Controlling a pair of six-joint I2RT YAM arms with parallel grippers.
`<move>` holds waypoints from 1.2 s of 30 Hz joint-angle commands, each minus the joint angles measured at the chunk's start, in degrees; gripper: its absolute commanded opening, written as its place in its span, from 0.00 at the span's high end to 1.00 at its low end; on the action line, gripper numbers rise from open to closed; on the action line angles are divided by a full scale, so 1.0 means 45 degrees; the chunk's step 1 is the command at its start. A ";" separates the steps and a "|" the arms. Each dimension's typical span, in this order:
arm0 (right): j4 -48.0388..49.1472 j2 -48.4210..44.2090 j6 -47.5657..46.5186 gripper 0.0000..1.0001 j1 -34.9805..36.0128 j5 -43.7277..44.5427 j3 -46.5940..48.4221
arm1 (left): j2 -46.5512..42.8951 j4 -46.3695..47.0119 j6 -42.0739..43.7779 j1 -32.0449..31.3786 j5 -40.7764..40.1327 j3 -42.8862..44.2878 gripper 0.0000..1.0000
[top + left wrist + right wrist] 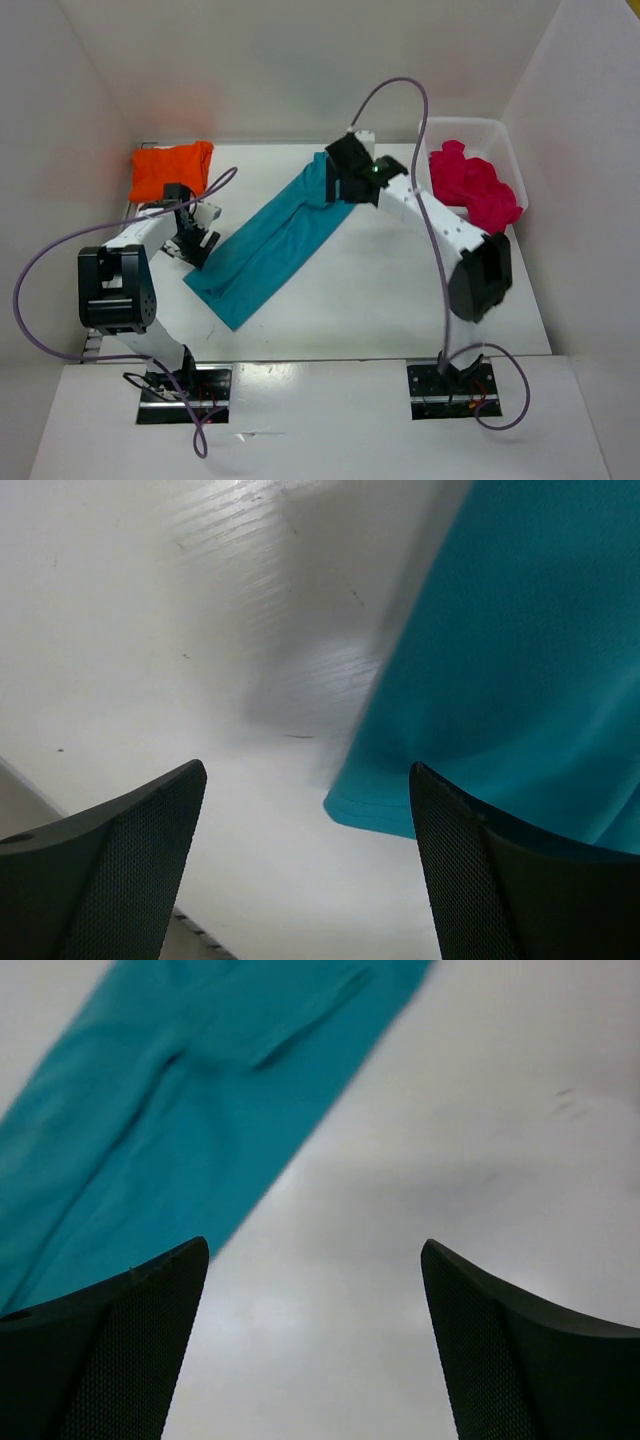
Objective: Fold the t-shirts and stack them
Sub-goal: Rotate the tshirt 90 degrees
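Seen from above, a white desk [400,300] holds a teal t-shirt [270,245], folded into a long strip and lying diagonally across the middle. An orange t-shirt [170,170] sits folded at the far left corner. A pink-red t-shirt [475,185] lies crumpled inside a white basket [480,125] at the far right. The left arm [140,235] has its jaws apart and empty, just beside the strip's near end. The right arm [440,220] is at the strip's far end, jaws also apart, holding nothing.
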 commanded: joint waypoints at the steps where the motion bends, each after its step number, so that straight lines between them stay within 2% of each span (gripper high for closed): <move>1: 0.1948 -0.2104 0.2371 0.10 0.1706 -0.1666 -0.2676 | -0.0399 0.0524 -0.1306 0.0489 0.1312 -0.0185 0.11; 2: 0.2126 -0.2261 0.2903 0.13 0.2058 -0.2056 -0.3611 | -0.0283 0.0526 -0.1621 0.0743 0.1644 -0.0011 0.11; 3: 0.2360 -0.2262 0.3314 0.23 0.2719 -0.3046 -0.3949 | -0.0282 0.0526 -0.1895 0.1016 0.2014 0.0185 0.11; 4: 0.2536 -0.2088 0.3957 0.28 0.3112 -0.3366 -0.4165 | -0.0282 0.0642 -0.2342 0.1599 0.2849 0.0187 0.11; 6: 0.2655 -0.1253 0.4294 0.36 0.4474 -0.3545 -0.4051 | -0.0282 0.0779 -0.2503 0.2014 0.3325 0.0187 0.11; 9: 0.1840 0.0385 0.4412 0.36 0.5922 -0.3545 -0.2726 | -0.0282 0.0896 -0.2503 0.2015 0.3657 0.0187 0.11; 16: 0.0782 0.3145 0.5213 0.27 0.7509 -0.3836 0.0105 | -0.0047 0.0897 -0.2503 0.2015 0.3659 -0.0165 0.11; 21: 0.0059 0.4454 0.5661 0.19 0.8095 -0.3838 0.1573 | -0.0047 0.1150 -0.2503 0.2015 0.3775 -0.0165 0.11; 24: -0.1013 0.5528 0.5836 0.18 0.8427 -0.3566 0.3171 | 0.0089 0.1151 -0.2503 0.2015 0.3776 -0.0165 0.11; 30: -0.1602 0.6467 0.6813 0.18 0.8545 -0.3563 0.3644 | -0.0749 0.1503 -0.2659 0.2131 0.2975 -0.0165 0.11; 35: -0.3705 0.8008 0.7166 0.18 0.8800 -0.3174 0.6101 | -0.1395 0.1639 -0.2524 0.2132 0.3268 -0.0128 0.10; 36: -0.4079 0.8707 0.7166 0.18 0.8916 -0.3058 0.7382 | -0.1395 0.1639 -0.2523 0.2132 0.3268 0.0009 0.10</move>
